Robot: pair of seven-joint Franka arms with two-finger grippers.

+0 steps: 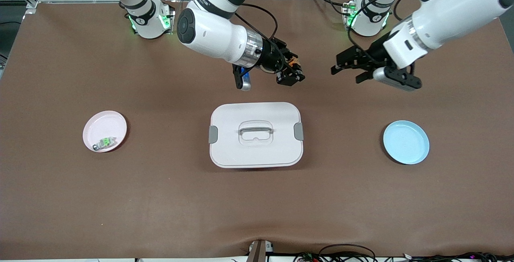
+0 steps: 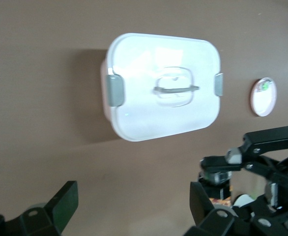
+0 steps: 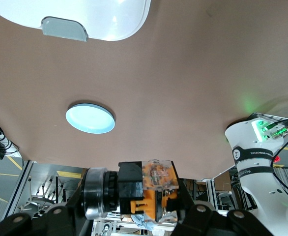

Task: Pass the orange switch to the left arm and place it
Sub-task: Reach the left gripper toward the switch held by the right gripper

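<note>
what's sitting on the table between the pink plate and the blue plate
The box, lid clipped on, lies between the pink plate and the blue plate; the front view shows only bare brown table otherwise.

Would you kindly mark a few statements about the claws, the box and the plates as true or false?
1. The right claw holds the orange switch. True.
2. The left claw is shut. False: it is open and holds nothing.
3. The box has its lid off. False: the lid is on.
4. The green switch lies on the pink plate. True.
5. The blue plate holds a switch. False: it holds nothing.
</note>
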